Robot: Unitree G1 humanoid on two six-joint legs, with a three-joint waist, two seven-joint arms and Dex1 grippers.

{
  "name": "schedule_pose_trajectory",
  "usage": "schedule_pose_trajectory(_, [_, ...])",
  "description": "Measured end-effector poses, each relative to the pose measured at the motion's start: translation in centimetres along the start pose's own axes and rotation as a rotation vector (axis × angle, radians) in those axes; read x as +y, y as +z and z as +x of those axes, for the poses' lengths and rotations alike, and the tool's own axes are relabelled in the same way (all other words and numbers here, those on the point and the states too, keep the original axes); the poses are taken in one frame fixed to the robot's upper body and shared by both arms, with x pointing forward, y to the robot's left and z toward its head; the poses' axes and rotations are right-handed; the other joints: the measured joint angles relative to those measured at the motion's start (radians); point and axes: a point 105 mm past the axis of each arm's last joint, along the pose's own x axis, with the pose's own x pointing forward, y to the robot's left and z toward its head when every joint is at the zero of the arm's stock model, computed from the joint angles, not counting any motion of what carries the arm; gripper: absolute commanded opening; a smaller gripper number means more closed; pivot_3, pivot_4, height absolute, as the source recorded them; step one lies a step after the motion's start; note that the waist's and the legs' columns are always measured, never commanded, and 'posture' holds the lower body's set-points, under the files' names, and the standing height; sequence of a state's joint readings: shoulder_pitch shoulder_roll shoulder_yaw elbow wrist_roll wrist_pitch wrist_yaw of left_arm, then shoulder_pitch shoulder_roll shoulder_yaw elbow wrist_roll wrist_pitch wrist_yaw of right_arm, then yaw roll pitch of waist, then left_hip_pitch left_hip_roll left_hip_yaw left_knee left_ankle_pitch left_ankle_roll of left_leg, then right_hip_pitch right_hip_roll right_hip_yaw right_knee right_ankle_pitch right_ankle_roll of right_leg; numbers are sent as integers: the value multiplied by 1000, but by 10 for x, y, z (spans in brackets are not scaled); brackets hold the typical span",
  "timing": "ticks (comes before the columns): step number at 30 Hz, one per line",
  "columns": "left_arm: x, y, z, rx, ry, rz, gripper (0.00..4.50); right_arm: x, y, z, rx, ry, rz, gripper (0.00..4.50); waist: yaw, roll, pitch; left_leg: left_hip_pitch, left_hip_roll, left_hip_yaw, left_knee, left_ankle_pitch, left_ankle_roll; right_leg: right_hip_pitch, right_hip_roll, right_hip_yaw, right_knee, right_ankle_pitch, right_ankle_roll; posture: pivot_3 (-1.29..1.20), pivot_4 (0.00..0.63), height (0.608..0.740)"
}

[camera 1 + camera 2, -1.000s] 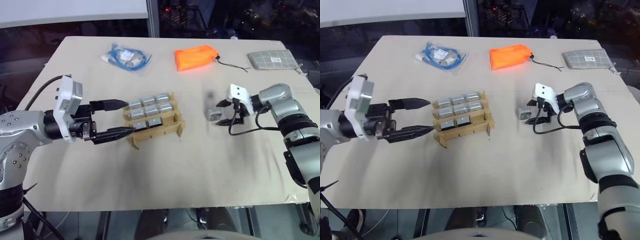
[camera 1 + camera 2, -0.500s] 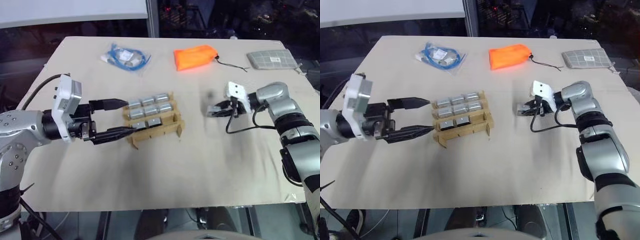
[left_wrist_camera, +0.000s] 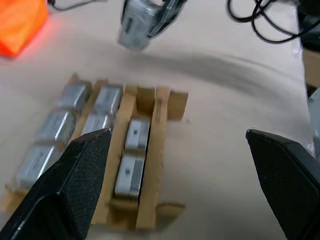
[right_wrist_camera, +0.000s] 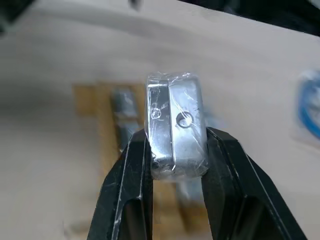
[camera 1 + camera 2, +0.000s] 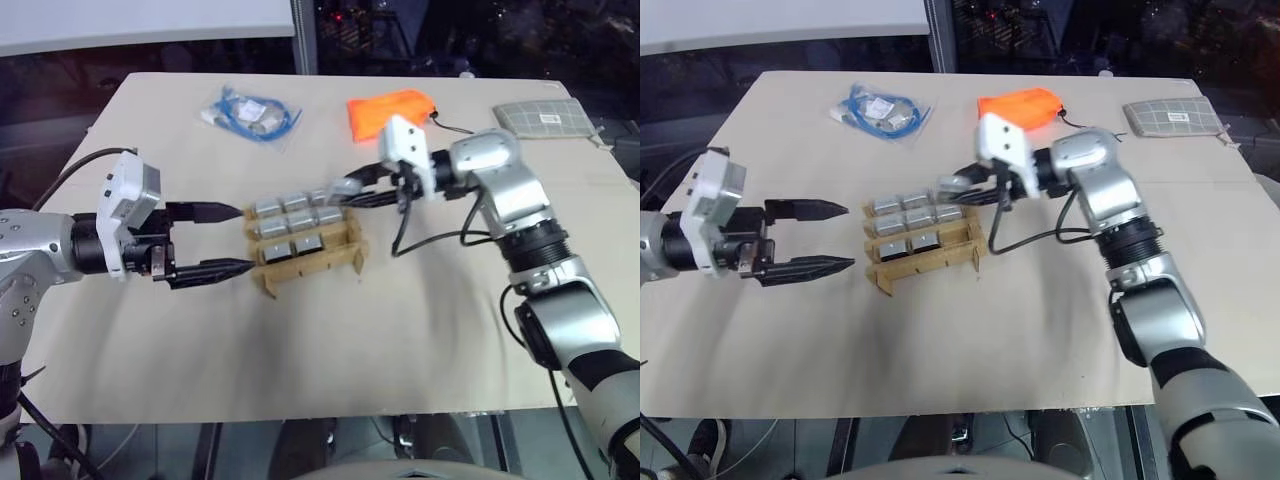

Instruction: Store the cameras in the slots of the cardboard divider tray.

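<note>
The cardboard divider tray (image 5: 310, 265) stands mid-table with several silver-grey cameras (image 5: 297, 220) in its slots; the front right slot looks empty. Held in the air over the tray's far right corner is one more camera (image 4: 175, 115), wrapped in clear film, with my right gripper (image 5: 345, 190) shut on it. The left wrist view shows this held camera (image 3: 135, 27) beyond the tray (image 3: 160, 112). My left gripper (image 5: 245, 240) is open just left of the tray. Its fingers (image 3: 80, 175) stand wide apart and hold nothing.
Along the table's far side lie a clear bag of blue cable (image 5: 250, 112), an orange pouch (image 5: 385, 112) and a grey checked pouch (image 5: 548, 118). A black cable hangs from my right wrist over the cloth to the right of the tray.
My right gripper shut on the camera lying at the table's right, lifted it and carried it left to above the tray's far right corner. The left gripper stayed open beside the tray.
</note>
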State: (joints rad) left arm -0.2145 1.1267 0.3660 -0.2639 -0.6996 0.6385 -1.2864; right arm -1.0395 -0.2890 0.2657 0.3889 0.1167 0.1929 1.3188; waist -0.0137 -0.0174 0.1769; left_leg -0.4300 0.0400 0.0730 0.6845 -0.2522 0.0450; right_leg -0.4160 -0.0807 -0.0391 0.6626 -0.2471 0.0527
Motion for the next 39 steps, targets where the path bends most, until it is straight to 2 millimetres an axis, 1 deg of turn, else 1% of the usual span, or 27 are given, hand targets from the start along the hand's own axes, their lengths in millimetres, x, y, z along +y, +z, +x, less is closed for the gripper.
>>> schedule_pose_trajectory(2, [1,-10,-2,57,2,-10,4500,5,-10,6,39,8,5,804,0,0,0,0,0,0,0,0,0,0,0,0,0,0,0,0,150,740])
schedule_pose_trajectory(4, [1,-15,-3,75,3,-17,4500,7,-15,9,58,11,2,804,0,0,0,-1,0,0,0,0,0,-1,0,0,0,0,0,0,150,740])
schedule_pose_trajectory(9, [3,-19,-5,100,10,5,4500,11,-26,15,122,25,-42,804,-3,0,0,-1,0,1,0,0,0,-1,1,0,0,0,0,0,150,740])
schedule_pose_trajectory(13, [3,-20,-5,107,12,6,4500,11,-44,16,181,27,-41,804,-2,0,0,-1,0,1,0,0,0,-1,0,0,0,0,0,0,150,740])
schedule_pose_trajectory(17, [3,-23,-6,122,17,8,4500,10,-47,16,183,28,-46,804,-3,0,0,0,0,1,0,0,0,-1,1,0,0,0,0,0,150,740])
schedule_pose_trajectory(18, [3,-23,-6,122,18,12,4500,11,-54,16,210,33,-37,804,-3,0,0,0,0,1,0,0,0,-1,1,0,1,0,0,0,150,740])
schedule_pose_trajectory(20, [3,-24,-6,124,19,12,4500,12,-57,17,216,39,-27,804,-2,0,0,0,0,1,0,0,0,-1,0,0,1,0,0,0,150,740])
schedule_pose_trajectory(21, [3,-24,-6,125,19,12,4500,12,-58,18,217,45,-25,1304,-1,0,0,0,0,1,0,0,0,-1,0,0,0,0,0,0,150,740])
schedule_pose_trajectory(22, [3,-25,-6,128,19,9,4500,12,-58,18,224,53,-28,1897,-1,0,0,0,0,0,0,0,0,-1,0,0,0,0,0,0,150,740])
schedule_pose_trajectory(24, [3,-27,-6,133,20,5,4500,14,-61,18,239,66,-27,2553,-1,0,0,-1,0,0,0,0,0,-1,0,0,0,0,0,0,150,740])
schedule_pose_trajectory(25, [3,-28,-6,135,20,2,4500,12,-61,17,239,60,-34,3165,-1,0,0,-1,0,0,0,0,0,-1,0,0,0,0,0,0,150,740])
schedule_pose_trajectory(27, [2,-28,-6,137,19,0,4500,8,-58,16,243,52,-47,4064,-2,0,0,-1,0,0,-1,0,0,-1,0,0,0,0,0,0,150,740])
schedule_pose_trajectory(28, [2,-28,-6,137,19,0,4500,7,-56,16,237,43,-52,4435,-1,0,0,0,0,0,-1,0,0,-1,0,0,0,0,0,0,150,740])
schedule_pose_trajectory(33, [1,-31,-5,142,16,-6,4500,4,-56,16,217,21,-31,4435,-3,0,0,-1,0,0,-1,0,0,-1,0,0,0,0,0,0,150,740])
schedule_pose_trajectory(34, [-1,-32,-5,145,14,-7,4500,3,-52,13,196,13,-26,4435,-2,0,0,-1,0,0,-1,0,0,-1,0,0,0,0,0,0,150,740])
schedule_pose_trajectory(36, [-4,-34,-3,135,19,-11,4500,1,-41,3,147,-13,-28,4435,0,1,0,-1,1,0,-1,0,0,-1,0,0,-1,0,0,0,150,740])
schedule_pose_trajectory(37, [-7,-36,-2,124,21,-15,4500,2,-36,-6,120,-31,-31,4435,2,0,0,-1,1,-1,-1,0,0,-1,0,0,-1,0,0,0,150,740])
schedule_pose_trajectory(38, [-13,-40,-1,108,16,-32,4500,6,-32,-21,79,-61,-14,4435,3,0,0,-1,2,-1,-1,0,0,0,-1,-1,-1,0,0,0,150,740])
schedule_pose_trajectory(39, [-16,-43,0,103,16,-42,4500,8,-32,-28,63,-76,0,4435,4,0,0,-1,2,-1,-1,0,0,0,-2,-1,-2,0,0,0,150,740])
